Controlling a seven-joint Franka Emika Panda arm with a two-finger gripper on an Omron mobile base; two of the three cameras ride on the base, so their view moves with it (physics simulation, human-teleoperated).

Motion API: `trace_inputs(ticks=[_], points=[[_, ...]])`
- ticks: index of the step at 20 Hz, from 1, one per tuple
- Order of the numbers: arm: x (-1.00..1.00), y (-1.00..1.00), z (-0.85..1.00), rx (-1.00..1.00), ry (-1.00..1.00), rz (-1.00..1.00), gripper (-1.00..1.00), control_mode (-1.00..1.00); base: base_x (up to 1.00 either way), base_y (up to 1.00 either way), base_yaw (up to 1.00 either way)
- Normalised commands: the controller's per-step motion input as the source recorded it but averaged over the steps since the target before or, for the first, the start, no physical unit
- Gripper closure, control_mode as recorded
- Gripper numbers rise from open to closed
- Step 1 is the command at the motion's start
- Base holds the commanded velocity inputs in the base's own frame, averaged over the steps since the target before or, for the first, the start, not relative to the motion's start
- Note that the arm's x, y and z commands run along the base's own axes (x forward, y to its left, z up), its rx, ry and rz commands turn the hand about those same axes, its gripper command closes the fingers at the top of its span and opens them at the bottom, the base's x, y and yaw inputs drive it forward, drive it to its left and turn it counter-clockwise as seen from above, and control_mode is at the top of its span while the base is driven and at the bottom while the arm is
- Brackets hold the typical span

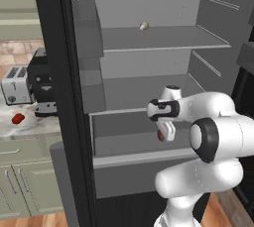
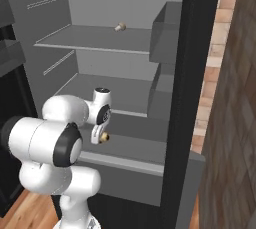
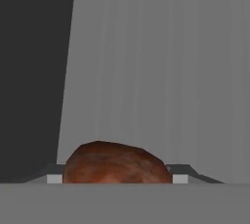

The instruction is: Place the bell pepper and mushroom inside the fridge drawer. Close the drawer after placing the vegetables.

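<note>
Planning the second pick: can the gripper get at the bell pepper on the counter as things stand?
Probably not yet. The gripper is shut on the mushroom over the open fridge drawer, and the fridge wall stands between it and the bell pepper.

The arm reaches forward, end effector [image 1: 163,135] pointing down, fingers clamped.

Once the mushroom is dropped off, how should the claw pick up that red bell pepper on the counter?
Come from straight above and close across the bell pepper's round middle. It lies low on the counter with open space beside it, and the toaster stands behind it.
</note>
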Motion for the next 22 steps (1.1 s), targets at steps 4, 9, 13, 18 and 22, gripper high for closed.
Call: trace_inputs(ticks=[4,9,13,18,22], points=[[0.09,0.00,-0.31,0.00,-0.07,0.00,1.00,-1.00,0.00,0.00,0.00],[0.16,0.00,-0.28,0.00,-0.06,0.00,1.00,-1.00,0.00,0.00,0.00],[0.10,0.00,-0.43,0.00,-0.01,0.00,1.00,-1.00,0.00,0.00,0.00],[0.08,0.00,-0.49,0.00,0.00,0.00,1.00,-1.00,0.00,0.00,0.00],[0.00,0.00,-0.33,0.00,0.00,0.00,-1.00,-1.00,0.00,0.00,0.00]])
